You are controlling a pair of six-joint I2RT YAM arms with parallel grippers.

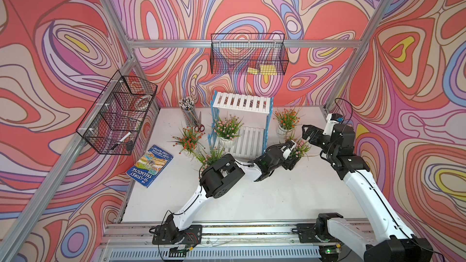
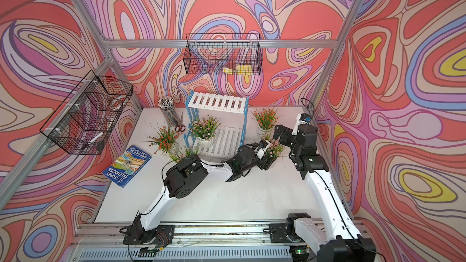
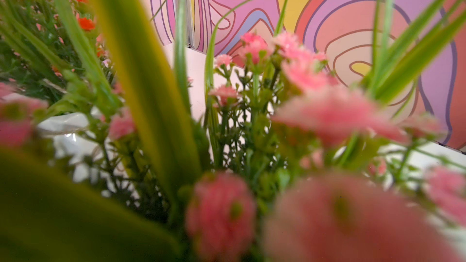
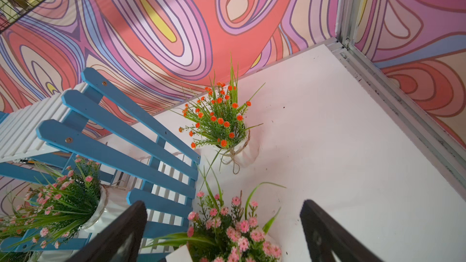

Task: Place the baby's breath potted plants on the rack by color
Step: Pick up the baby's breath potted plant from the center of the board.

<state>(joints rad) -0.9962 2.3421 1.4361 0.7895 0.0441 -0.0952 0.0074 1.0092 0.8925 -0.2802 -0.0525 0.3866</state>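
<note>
The rack (image 1: 242, 102) (image 2: 218, 102) stands at the back of the table. One pink baby's breath plant (image 1: 228, 128) (image 4: 63, 197) sits on its lower shelf. Orange plants stand on the table to its left (image 1: 189, 138) and right (image 1: 286, 119) (image 4: 219, 119). Another pink plant (image 1: 210, 156) is half hidden behind my left elbow. My left gripper (image 1: 293, 161) (image 2: 267, 162) is at the pot of a third pink plant (image 1: 301, 148) (image 3: 327, 112), whose flowers hide the jaws. My right gripper (image 1: 309, 133) (image 4: 224, 205) hangs open above that plant (image 4: 237, 228).
A pencil cup (image 1: 187, 112) and scissors (image 1: 200, 124) stand left of the rack, and a book (image 1: 150, 165) lies at the front left. Black wire baskets hang on the left wall (image 1: 117, 114) and the back wall (image 1: 248, 54).
</note>
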